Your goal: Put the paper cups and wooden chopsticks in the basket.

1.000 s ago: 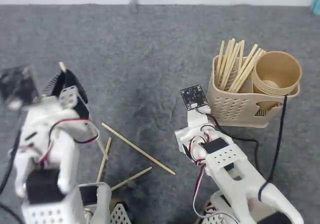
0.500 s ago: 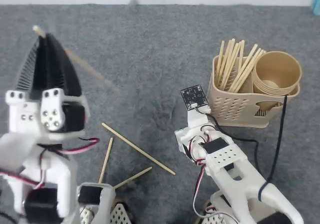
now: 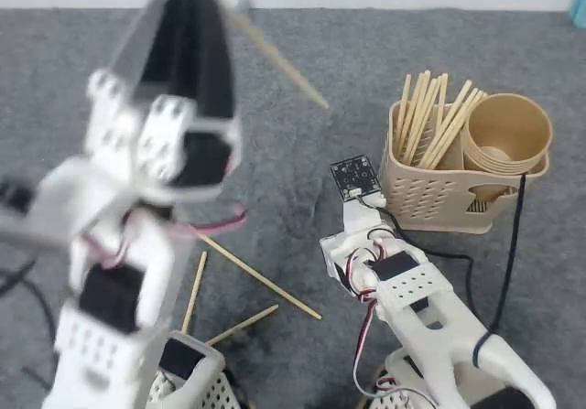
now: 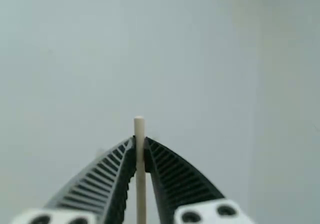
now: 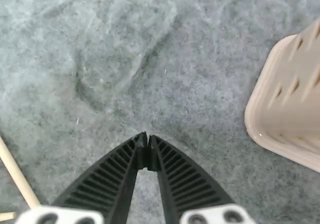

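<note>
1. Three thin wooden chopsticks [image 3: 256,276] lie on the grey mat [image 3: 302,80] by our arms. We could forget them.
2. Our right gripper [image 5: 148,136] is closed tight, holding nothing, near the tan plastic basket [image 3: 439,199].
3. Our left gripper [image 4: 139,140], high up, pinches one pale wooden chopstick [image 4: 139,125]. It may slip or bump the crowded basket.
</note>
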Robot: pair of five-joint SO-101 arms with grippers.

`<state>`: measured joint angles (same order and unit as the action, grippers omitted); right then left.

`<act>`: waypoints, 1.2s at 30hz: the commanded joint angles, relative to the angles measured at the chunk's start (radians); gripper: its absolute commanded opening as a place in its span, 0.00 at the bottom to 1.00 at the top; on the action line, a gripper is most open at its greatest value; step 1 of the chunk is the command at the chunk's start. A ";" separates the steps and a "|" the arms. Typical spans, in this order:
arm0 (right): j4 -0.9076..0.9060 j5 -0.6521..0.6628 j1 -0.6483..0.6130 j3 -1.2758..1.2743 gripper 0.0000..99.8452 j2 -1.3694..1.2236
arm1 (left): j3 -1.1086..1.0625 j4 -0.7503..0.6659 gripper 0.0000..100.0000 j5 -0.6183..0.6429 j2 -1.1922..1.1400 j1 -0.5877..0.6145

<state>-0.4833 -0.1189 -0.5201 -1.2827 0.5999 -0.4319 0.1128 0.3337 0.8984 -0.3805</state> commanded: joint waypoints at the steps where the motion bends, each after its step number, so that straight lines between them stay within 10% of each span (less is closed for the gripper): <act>1: 0.031 0.018 -0.004 0.069 0.01 -0.007 | 0.074 -0.021 0.01 0.006 -0.115 -0.095; 7: 0.031 0.020 -0.004 0.069 0.01 -0.007 | 0.076 -0.049 0.01 0.003 -0.273 -0.245; 28: 0.031 0.029 -0.004 0.069 0.01 -0.007 | -0.045 -0.305 0.02 0.005 -0.594 -0.218; 36: 0.031 0.055 -0.004 0.069 0.01 -0.007 | -0.168 -0.244 0.19 0.011 -0.494 -0.215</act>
<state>-0.4833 -0.0821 -0.5201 -1.2827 0.5999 -0.5976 -0.1680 0.3337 0.3214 -0.6015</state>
